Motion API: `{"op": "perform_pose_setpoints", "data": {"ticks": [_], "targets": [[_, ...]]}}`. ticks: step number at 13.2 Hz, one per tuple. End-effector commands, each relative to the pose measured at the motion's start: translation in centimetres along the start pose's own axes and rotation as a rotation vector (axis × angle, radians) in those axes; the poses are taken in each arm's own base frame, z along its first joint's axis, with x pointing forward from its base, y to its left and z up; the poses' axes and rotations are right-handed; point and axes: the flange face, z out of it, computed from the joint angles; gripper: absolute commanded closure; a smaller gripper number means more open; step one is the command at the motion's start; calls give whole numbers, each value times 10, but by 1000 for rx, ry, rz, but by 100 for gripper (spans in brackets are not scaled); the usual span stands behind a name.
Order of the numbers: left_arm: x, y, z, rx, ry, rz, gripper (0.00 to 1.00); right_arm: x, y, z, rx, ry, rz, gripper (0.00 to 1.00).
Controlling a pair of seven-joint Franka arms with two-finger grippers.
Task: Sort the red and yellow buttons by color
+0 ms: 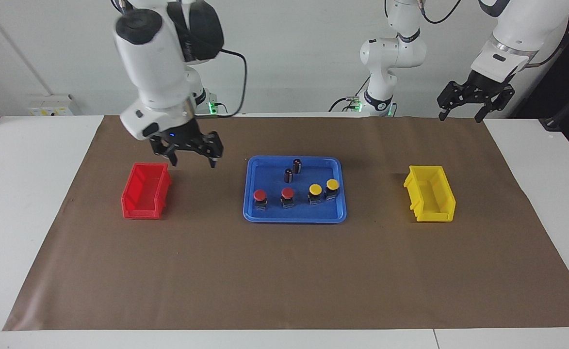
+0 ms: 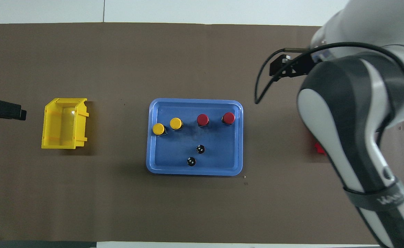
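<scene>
**A:** What's your count?

**B:** I see four buttons in the blue tray: two red buttons and two yellow buttons, in a row along the tray's edge farthest from the robots. Two dark cylinders stand nearer the robots. One red bin, one yellow bin, both holding nothing.

**A:** And the arms?

**B:** My right gripper hangs between the red bin and the tray, fingers spread, gripping nothing. My left gripper waits raised past the yellow bin, at the left arm's end of the table, fingers apart too.
</scene>
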Motion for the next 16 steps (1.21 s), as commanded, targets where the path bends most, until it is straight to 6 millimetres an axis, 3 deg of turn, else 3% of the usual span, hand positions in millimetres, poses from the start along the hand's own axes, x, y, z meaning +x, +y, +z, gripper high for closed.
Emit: {"op": "perform_pose_setpoints", "data": {"ticks": [1,3,7,9,12,16], "targets": [[-8,-4,-1,-11,12,-22,0,-17,-36,68,-2,19,26,0],[-8,-4,-1,-11,12,-22,0,-35,-55,110,4,24,45,0],[-8,-4,-2,-11,13,-22,0,-62,-49,148,4,26,28,7],[-8,-4,-2,-11,14,-20,0,-73,-43,161,-1,23,20,15],[-8,-4,-2,-11,13,-22,0,-74,-45,165,7,31,16,23],[-8,-4,-2,-11,14,-20,0,-77,-56,187,-6,38,-19,24]]}}
